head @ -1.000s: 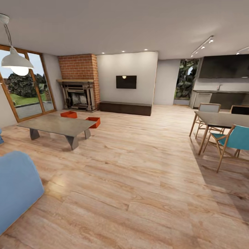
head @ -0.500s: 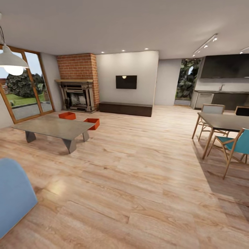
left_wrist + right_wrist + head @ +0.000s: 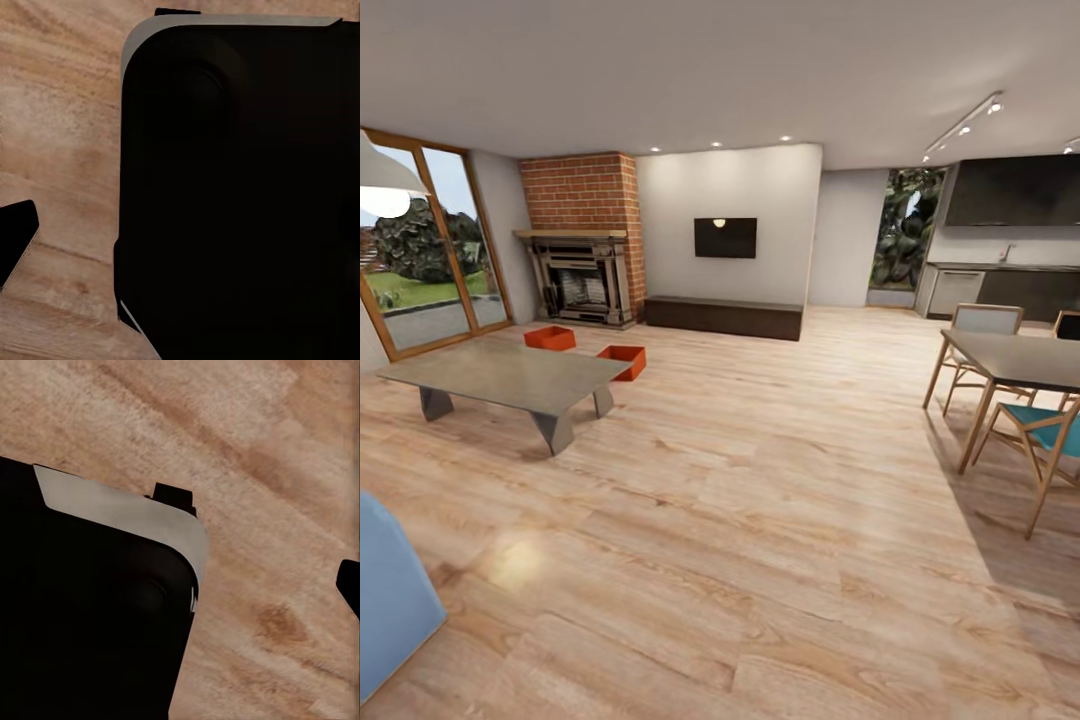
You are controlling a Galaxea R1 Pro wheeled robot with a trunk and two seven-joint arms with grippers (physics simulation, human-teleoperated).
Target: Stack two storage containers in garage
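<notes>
Two red-orange storage containers stand on the light wood-plank floor of the living room, far off at the left of the head view. One container (image 3: 550, 338) lies in front of the brick fireplace (image 3: 582, 240). The other container (image 3: 623, 360) sits just behind the far corner of the coffee table (image 3: 510, 378). Both are open-topped and upright, a short gap apart. In each wrist view a dark fingertip (image 3: 15, 244) (image 3: 349, 585) pokes in at the edge above the wood floor, beside the robot's black body (image 3: 240, 195). The frames do not show how the jaws stand.
A blue sofa corner (image 3: 385, 600) is at the near left. A dining table (image 3: 1015, 358) with chairs (image 3: 1045, 430) stands at the right. Wood-framed glass doors (image 3: 425, 250) are on the left wall, a dark TV bench (image 3: 722, 316) on the far wall. A wide stretch of plank floor (image 3: 760, 500) lies between.
The whole head view has shifted: sofa and lamp slide out at the left and the dining table moves right, so the camera has moved. The containers have not moved on the floor.
</notes>
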